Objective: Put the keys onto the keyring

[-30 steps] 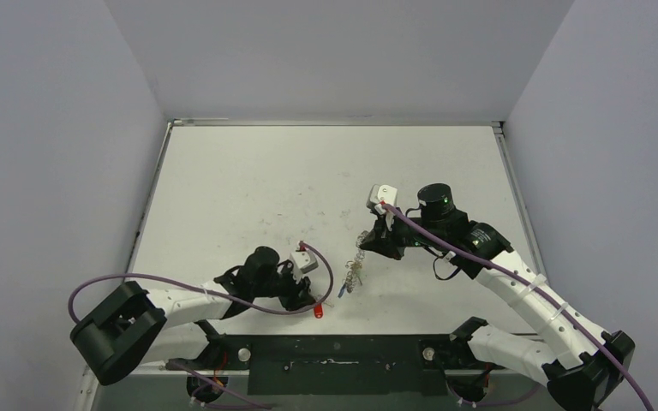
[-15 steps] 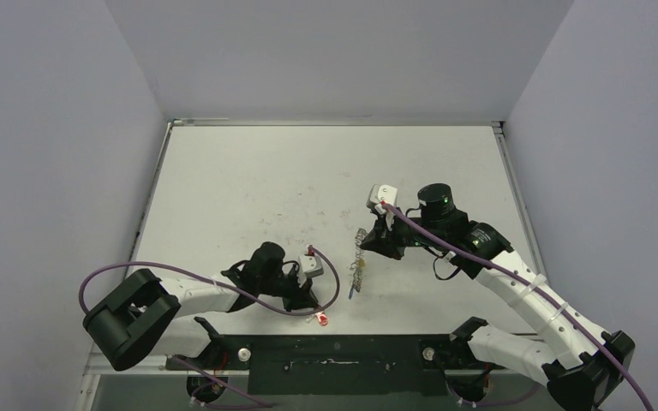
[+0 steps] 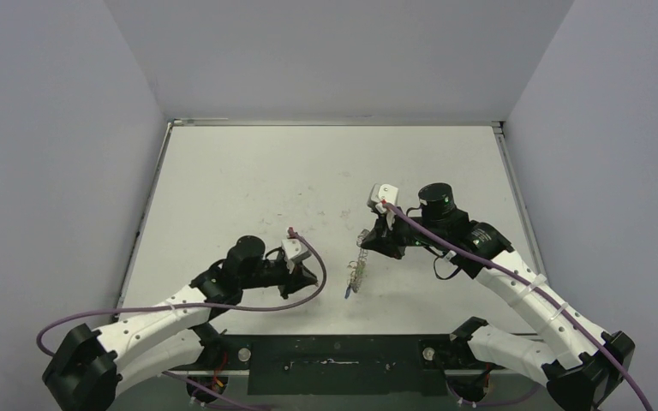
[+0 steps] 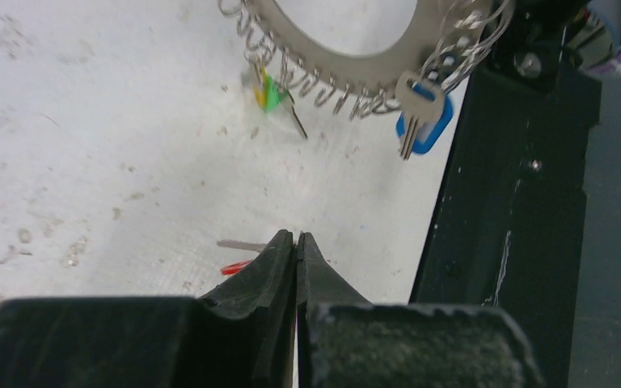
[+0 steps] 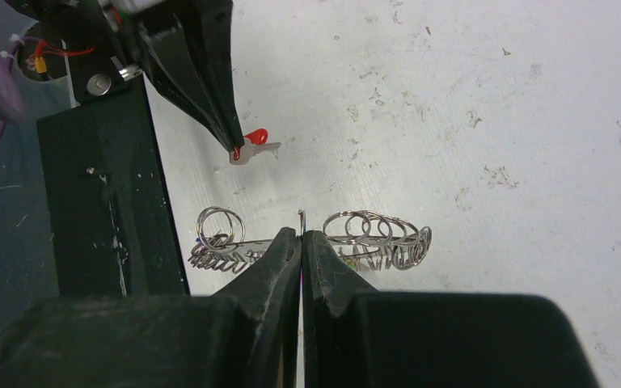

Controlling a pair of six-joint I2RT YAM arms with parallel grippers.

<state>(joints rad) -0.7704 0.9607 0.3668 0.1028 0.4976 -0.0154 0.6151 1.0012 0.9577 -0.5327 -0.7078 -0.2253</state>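
a moment ago my left fingers (image 4: 293,246) were open over the red key (image 5: 251,146) by the near edge of the table (image 3: 248,188). now they are shut tight on it, and they have carried it away from that edge, toward the keyring (image 4: 340,69). i think the pick up worked, so next i can try to hook this key on. my right fingers (image 5: 301,242) are shut on the keyring and hold it up on its edge over the table, by the middle of the near edge. the red key is just beside it, not touching. i see no box or bowl here. the only thing that holds stuff is the keyring: the blue key (image 4: 422,121) hangs from its rim, and the green and yellow tags (image 4: 268,90) hang there too. the red key is not on it yet
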